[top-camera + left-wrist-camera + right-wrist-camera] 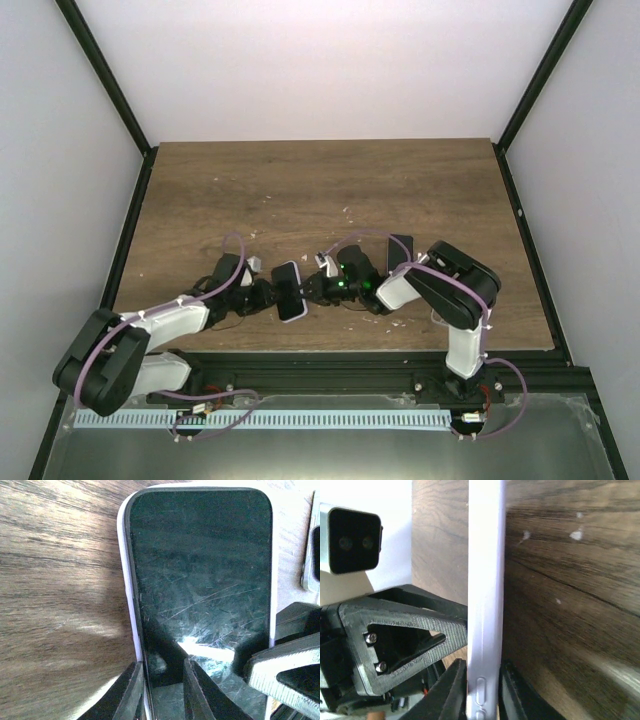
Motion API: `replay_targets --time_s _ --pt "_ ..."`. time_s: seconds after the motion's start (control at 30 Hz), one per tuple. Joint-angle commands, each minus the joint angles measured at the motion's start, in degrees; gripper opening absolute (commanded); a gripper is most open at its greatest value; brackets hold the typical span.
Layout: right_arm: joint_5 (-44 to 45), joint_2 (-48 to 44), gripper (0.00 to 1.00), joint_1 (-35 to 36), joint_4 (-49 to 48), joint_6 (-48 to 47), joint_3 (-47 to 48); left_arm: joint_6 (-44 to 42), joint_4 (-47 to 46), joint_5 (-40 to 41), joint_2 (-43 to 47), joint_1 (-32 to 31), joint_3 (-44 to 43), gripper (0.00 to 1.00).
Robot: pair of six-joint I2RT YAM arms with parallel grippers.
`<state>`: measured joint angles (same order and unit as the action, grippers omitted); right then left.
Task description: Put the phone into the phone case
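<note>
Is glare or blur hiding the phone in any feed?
Left wrist: bright glare patch low on the phone screen, scratches otherwise sharp. Right wrist: case edge washed out, table blurred at lower right. Top external: evenly lit, phone small.

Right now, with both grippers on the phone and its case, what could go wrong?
1. The left gripper's fingers are parted around the phone's edge and only the right gripper pinches the phone case; uneven pulls could twist it or pop the phone out.
2. A left finger lies on the scratched glass, so sliding might mark it further.
</note>
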<state>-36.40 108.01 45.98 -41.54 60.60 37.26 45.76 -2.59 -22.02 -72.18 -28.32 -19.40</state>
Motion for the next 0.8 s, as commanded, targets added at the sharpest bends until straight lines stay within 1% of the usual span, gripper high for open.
replay_targets --time_s 0.0,0.03,0.07,0.13,0.23,0.4,0.43,0.5,0.63,0.7,0.77 --pt "-1.7 -5.4 0.11 1.4 -3.4 -1.1 0.0 -1.5 8.7 -2.1 1.1 -0.3 0.5 0.27" --pt "-1.6 -6.3 0.03 1.4 -3.1 -1.5 -0.3 -1.6 9.5 -2.7 2.3 -0.2 0.0 0.30" --pt "-1.6 -7.2 0.01 1.3 -2.5 -1.8 -0.4 -1.5 10.2 -3.7 4.4 0.2 -0.6 0.33" --pt "-1.6 -9.4 0.01 1.2 -2.0 -2.4 -0.9 -1.2 11.7 -5.4 8.2 1.0 -1.5 0.42" --pt "-1.7 -13.4 0.01 1.1 -3.2 -2.4 -2.6 -0.7 14.3 -7.9 15.5 2.4 -3.6 0.52" --pt "-2.4 -22.0 0.01 1.0 -5.0 -2.9 -5.0 -2.1 19.5 -10.9 27.2 5.0 -8.8 0.80" --pt "-3.0 -23.8 0.01 1.0 -5.2 -3.3 -5.1 -2.6 20.6 -11.5 28.7 5.3 -9.9 0.82" --pt "-4.7 -26.6 0.01 1.0 -5.9 -3.6 -5.3 -3.2 22.0 -12.8 31.0 5.7 -12.2 0.83" --pt "-9.1 -31.8 0.01 1.0 -11.9 -1.9 -7.4 -1.8 20.7 -16.0 34.8 5.8 -14.5 0.83" --pt "-10.4 -34.6 0.01 1.1 -14.0 -1.1 -9.1 -0.2 18.4 -17.7 36.5 5.8 -14.5 0.81" --pt "-11.0 -37.1 0.01 1.0 -13.9 -1.3 -10.0 2.0 14.0 -21.0 38.2 5.8 -13.7 0.80"
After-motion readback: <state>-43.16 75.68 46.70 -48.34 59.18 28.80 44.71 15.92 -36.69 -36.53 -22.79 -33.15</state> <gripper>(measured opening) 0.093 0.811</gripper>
